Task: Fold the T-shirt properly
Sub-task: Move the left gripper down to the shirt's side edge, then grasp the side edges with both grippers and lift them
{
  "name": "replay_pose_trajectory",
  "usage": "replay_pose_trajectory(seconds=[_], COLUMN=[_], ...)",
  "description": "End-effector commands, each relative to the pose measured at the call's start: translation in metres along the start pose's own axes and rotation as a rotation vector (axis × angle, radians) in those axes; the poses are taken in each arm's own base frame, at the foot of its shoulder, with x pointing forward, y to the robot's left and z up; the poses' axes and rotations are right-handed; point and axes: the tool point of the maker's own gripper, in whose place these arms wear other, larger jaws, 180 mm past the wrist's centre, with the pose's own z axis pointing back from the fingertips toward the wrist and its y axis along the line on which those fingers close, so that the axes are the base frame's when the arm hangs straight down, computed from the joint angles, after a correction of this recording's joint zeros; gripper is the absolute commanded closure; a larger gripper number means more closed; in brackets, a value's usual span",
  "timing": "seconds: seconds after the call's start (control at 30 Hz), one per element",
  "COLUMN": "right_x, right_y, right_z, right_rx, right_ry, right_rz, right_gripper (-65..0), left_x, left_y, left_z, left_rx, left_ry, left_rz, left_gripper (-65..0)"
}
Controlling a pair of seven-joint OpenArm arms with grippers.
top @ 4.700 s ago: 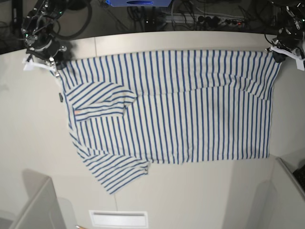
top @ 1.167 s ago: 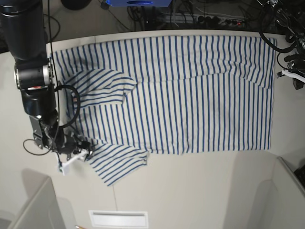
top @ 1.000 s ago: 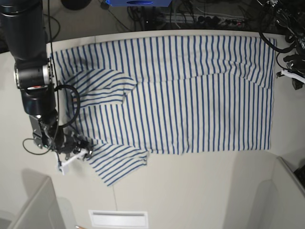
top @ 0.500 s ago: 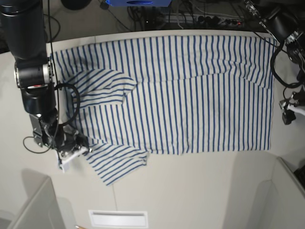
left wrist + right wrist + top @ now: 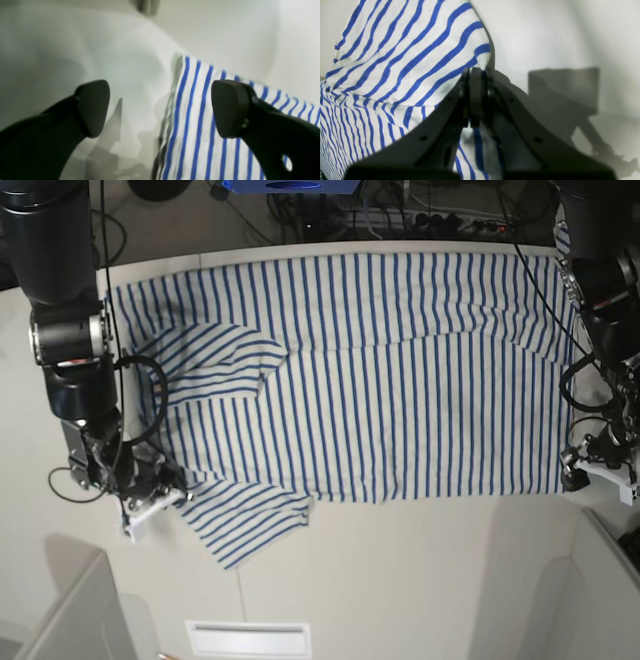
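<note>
The white T-shirt (image 5: 380, 380) with thin blue stripes lies flat across the table, neck end at the left and hem at the right. Its far sleeve (image 5: 215, 365) is folded onto the body and its near sleeve (image 5: 250, 520) sticks out toward the front. My right gripper (image 5: 170, 495) is at the near left, shut on the shirt's edge by the near sleeve; the right wrist view shows the jaws (image 5: 476, 72) pinching striped cloth (image 5: 407, 62). My left gripper (image 5: 583, 470) is open at the near right hem corner. In the left wrist view its gripper (image 5: 161, 107) straddles the cloth edge (image 5: 200, 125).
Cables and gear (image 5: 400, 215) lie behind the table's far edge. A grey panel (image 5: 80, 620) stands at the near left and another (image 5: 605, 580) at the near right. A white slotted plate (image 5: 248, 638) sits at the front edge.
My left arm has come down from the far right corner along the shirt's right edge to the near hem corner. My right gripper has come from the far left corner and just shut by the near sleeve.
</note>
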Motion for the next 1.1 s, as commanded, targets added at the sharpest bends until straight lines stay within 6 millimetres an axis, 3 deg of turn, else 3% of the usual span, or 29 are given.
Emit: replay_pose_trajectory(seconds=[0.0,0.23,0.57,0.9,1.07], right_x=[0.019,0.018,0.018,0.017,0.017], right_y=[0.001,0.001,-0.001,-0.001,-0.001], right_z=[0.006,0.006,0.006,0.006,0.006], right_rx=[-0.002,-0.002,-0.006,-0.006,-0.006], right_ry=[-0.027,-0.026,-0.027,-0.026,-0.026], right_rz=[0.017,0.017,0.018,0.017,0.017], right_gripper=[0.0,0.0,0.0,0.0,0.0], left_x=[0.027,0.019,0.011,-0.003,-0.006], left_y=[0.003,-0.01,-0.042,-0.039,-0.038], left_z=[0.002,-0.023,-0.037,-0.04,-0.04], left_rx=[0.0,-0.006,-0.05,-0.042,-0.041], left_ry=[-0.067,-0.045,-0.058,-0.042,-0.038], left_rz=[-0.004,0.019,0.01,0.032,0.031], left_gripper=[-61.7,-61.7,-61.7,-61.2,-46.1])
